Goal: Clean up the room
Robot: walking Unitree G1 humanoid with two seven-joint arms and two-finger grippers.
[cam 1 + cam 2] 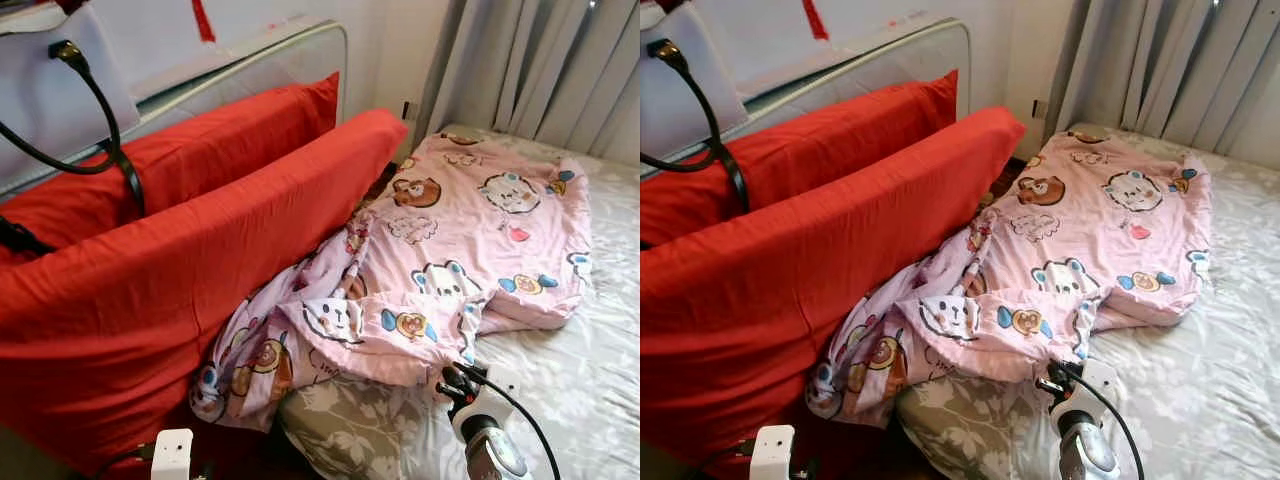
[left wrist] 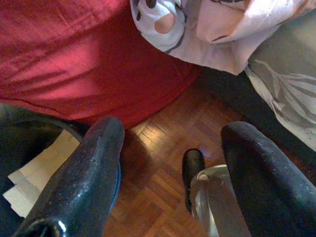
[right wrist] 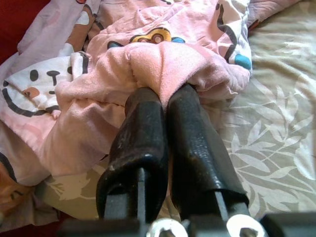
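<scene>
The pink cartoon-print blanket (image 1: pixel 450 250) lies crumpled across the bed (image 1: pixel 590 390), beside the red pillows (image 1: pixel 180 260). The right gripper (image 3: pixel 165 98) pinches its near edge between closed fingers. The left gripper (image 2: pixel 173 148) hangs spread wide above the wooden floor (image 2: pixel 163 148).

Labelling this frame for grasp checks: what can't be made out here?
- Right gripper: fingertips buried in the fold of the pink cartoon-print blanket; how much fabric is pinched is hidden.
- Left gripper: open above the wooden parquet floor; the arm is cut off by the bottom edge in the eye views.
- Grey leaf-print bed sheet: partly covered by the blanket.
</scene>
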